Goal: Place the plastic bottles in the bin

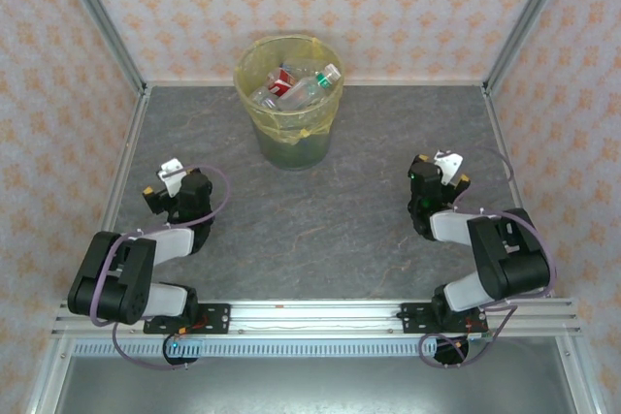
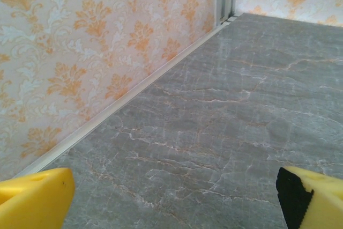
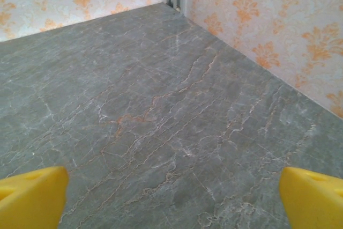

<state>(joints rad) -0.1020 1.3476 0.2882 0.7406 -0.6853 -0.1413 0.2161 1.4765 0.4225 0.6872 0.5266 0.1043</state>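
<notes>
The bin, a round tapered bucket with a yellow bag liner, stands at the far middle of the table. Several plastic bottles lie piled inside it, clear ones with red, white and green showing. My left gripper rests folded back at the near left, well away from the bin. In the left wrist view its yellow fingertips stand wide apart, and the left gripper is open over bare table. My right gripper sits at the near right; the right gripper is open, with nothing between its yellow fingertips.
The grey marbled tabletop is walled by orange-patterned panels on the left, on the right and at the back. A metal rail carrying both arm bases runs along the near edge.
</notes>
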